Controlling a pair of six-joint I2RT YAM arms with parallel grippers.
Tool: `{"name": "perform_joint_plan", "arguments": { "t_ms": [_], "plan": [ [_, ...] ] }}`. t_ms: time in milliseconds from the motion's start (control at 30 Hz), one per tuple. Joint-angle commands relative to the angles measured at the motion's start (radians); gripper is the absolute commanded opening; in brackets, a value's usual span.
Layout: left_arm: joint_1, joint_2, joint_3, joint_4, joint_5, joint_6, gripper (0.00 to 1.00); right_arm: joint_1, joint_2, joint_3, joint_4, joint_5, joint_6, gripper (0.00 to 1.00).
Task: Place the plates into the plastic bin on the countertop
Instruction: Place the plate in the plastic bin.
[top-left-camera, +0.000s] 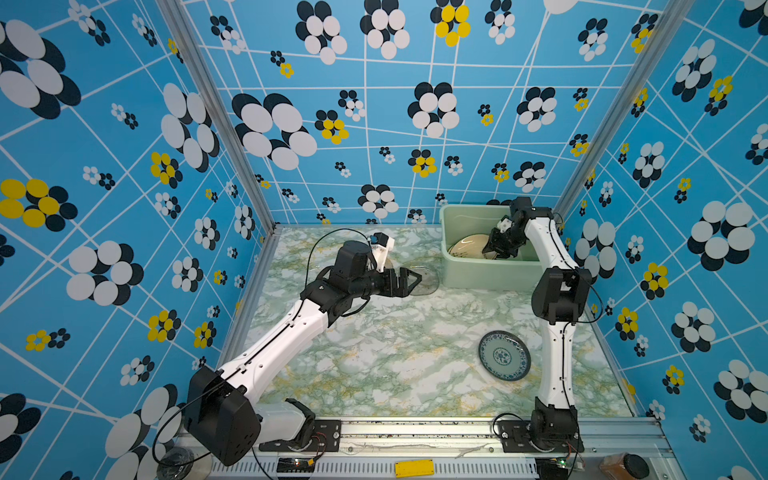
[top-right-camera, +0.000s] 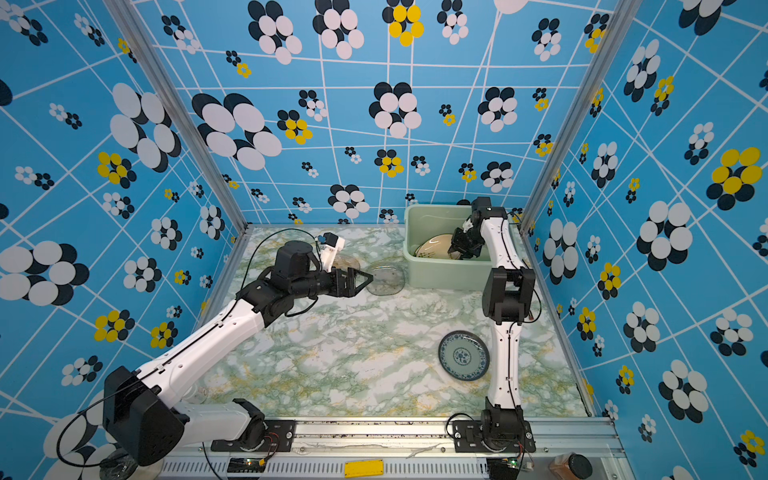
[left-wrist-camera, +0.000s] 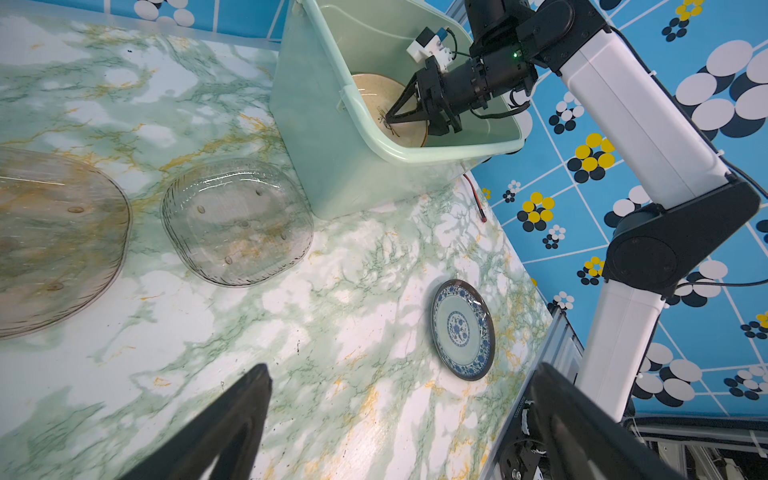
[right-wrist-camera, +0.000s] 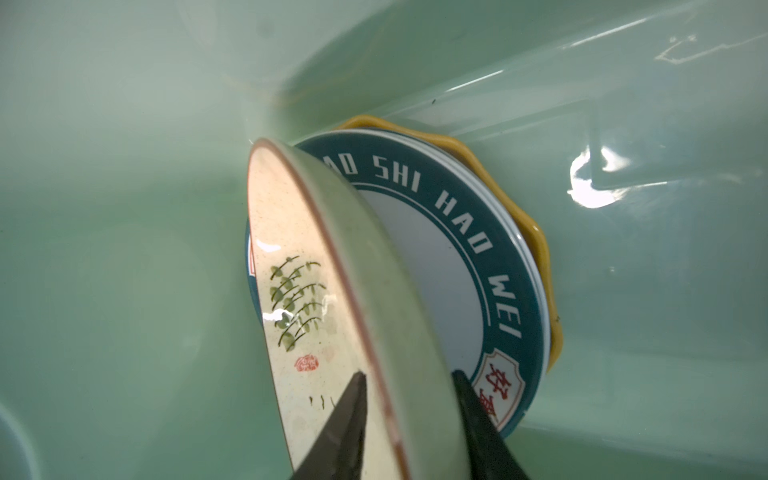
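The mint-green plastic bin stands at the back right of the countertop. Inside it a cream plate tilts on edge over a white dark-rimmed plate and a yellow scalloped plate. My right gripper reaches into the bin, its jaws parted on either side of the cream plate's blurred rim. My left gripper is open and empty, its tips high above the table, short of a grey glass plate. An amber glass plate lies beside that one. A blue-white plate lies by the right arm.
Blue flower-patterned walls close in the back and both sides. A metal rail carrying both arm bases runs along the front. A yellow block and a dark-lidded jar sit in front of it. A red wire lies near the bin.
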Motion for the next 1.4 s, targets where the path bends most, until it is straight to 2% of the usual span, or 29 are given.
{"name": "perform_joint_plan", "arguments": {
  "t_ms": [0,200,633,800,900,1133,1367],
  "plan": [
    [-0.007,0.006,0.030,0.005,0.015,-0.009,0.99,-0.001,0.007,-0.015,0.000,-0.001,-0.016,0.44],
    [-0.006,0.009,0.031,0.004,0.019,-0.011,0.99,0.002,-0.002,-0.055,0.004,0.017,-0.028,0.51],
    [-0.005,0.023,0.032,-0.001,0.027,-0.024,0.99,0.027,0.000,-0.086,0.027,0.048,-0.038,0.54],
    [-0.006,0.025,0.034,-0.004,0.027,-0.029,0.99,0.040,0.005,-0.087,0.038,0.050,-0.030,0.58],
    [-0.005,0.023,0.038,-0.015,0.027,-0.030,0.99,0.047,0.005,-0.087,0.039,0.064,-0.027,0.62],
    [-0.006,0.012,0.038,-0.031,0.027,-0.029,0.99,0.066,0.004,-0.078,0.015,0.162,-0.025,0.79],
    [-0.004,-0.012,0.030,-0.036,0.023,-0.021,0.99,0.080,0.001,-0.040,-0.036,0.257,-0.039,0.90]
  ]
}}
